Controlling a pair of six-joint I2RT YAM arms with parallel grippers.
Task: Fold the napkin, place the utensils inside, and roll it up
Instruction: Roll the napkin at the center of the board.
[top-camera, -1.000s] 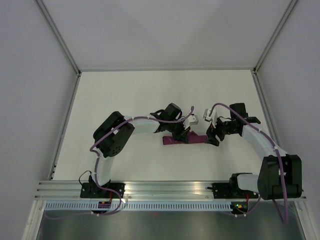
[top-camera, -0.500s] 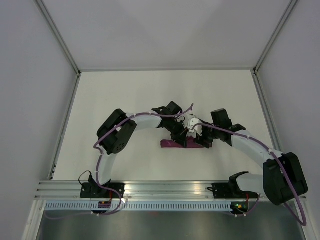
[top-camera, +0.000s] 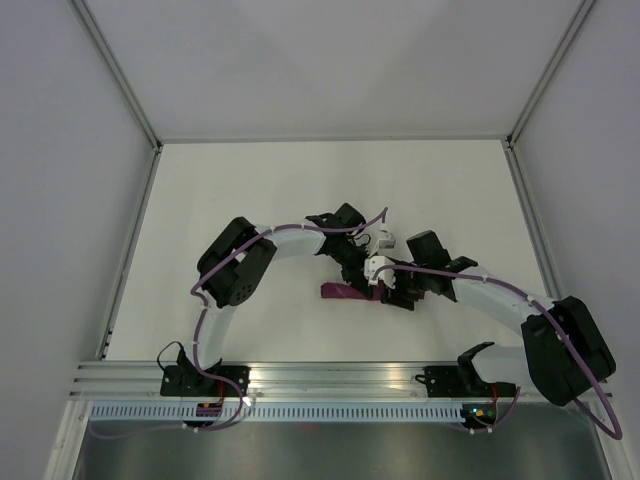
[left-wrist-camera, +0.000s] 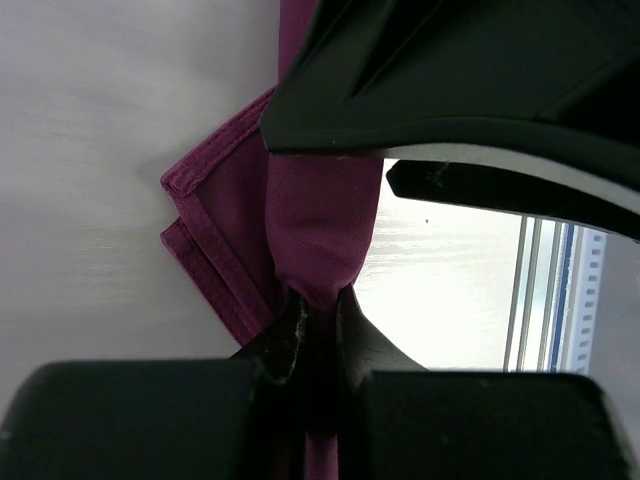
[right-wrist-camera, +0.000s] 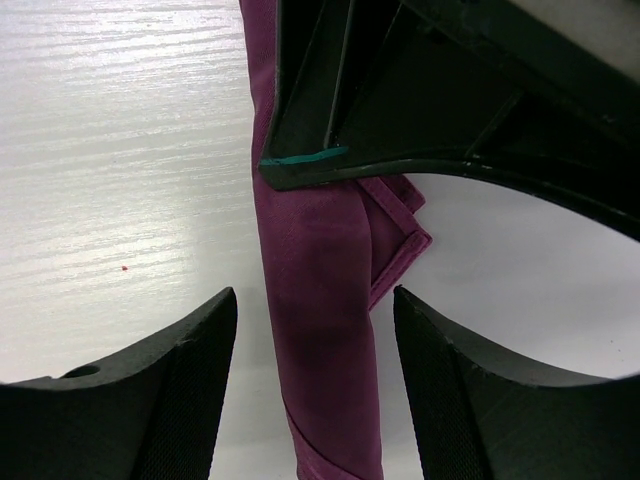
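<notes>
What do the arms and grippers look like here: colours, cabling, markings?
Both arms alike: left arm and right arm have white tube links between bulky black joint housings, with a purple cable looped along each. The left gripper and right gripper have matte black, wedge-shaped fingers. Only marking seen: a thin teal stripe on one black edge.

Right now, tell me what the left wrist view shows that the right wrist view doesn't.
Only the left wrist view: the left gripper shut, pinching a fold of the plum-purple satin cloth napkin, its hemmed corner, and the aluminium rail. Only the right wrist view: the right gripper open, straddling the rolled napkin without touching it, and a teal line on the black body above. Both: the napkin as a narrow roll on the white table, with the other arm's black gripper close overhead.
</notes>
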